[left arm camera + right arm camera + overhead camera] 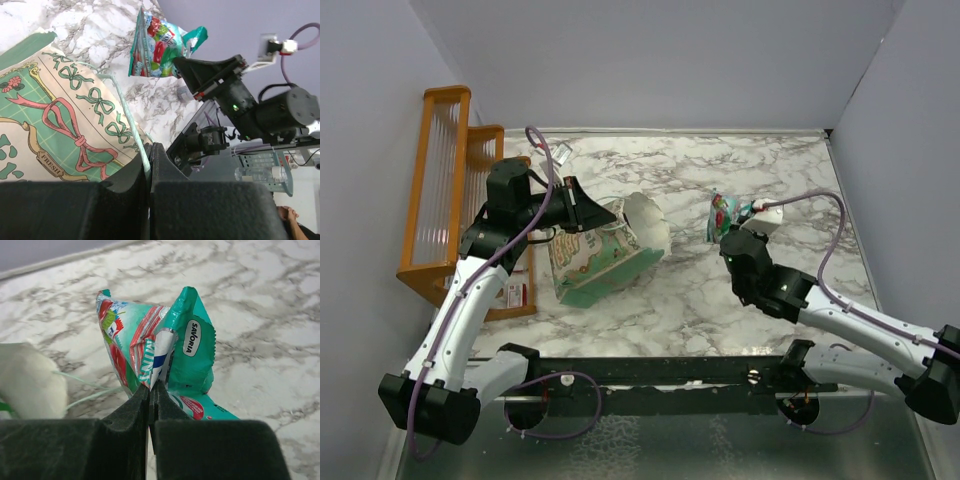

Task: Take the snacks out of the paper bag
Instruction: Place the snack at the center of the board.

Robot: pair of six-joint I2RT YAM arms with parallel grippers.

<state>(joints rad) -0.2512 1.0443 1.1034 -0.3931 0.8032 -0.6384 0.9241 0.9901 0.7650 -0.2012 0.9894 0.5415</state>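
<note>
From above, you see the mint-green paper gift bag [605,255] held up tilted by its handle left of the marble table's [700,300] middle, its white mouth turned toward the far right corner. Your left gripper [588,208] sits at the bag's rim. Your right gripper [728,238] meets a teal glossy crinkly snack packet [725,210] nearer the right edge, well apart from the bag. An orange wooden rack [440,190] stands along the left edge.

In the left wrist view, your jaws are pinched tight on the bag's thin green handle.

In the right wrist view, your jaws are clamped on the teal packet's crumpled lower end.
</note>
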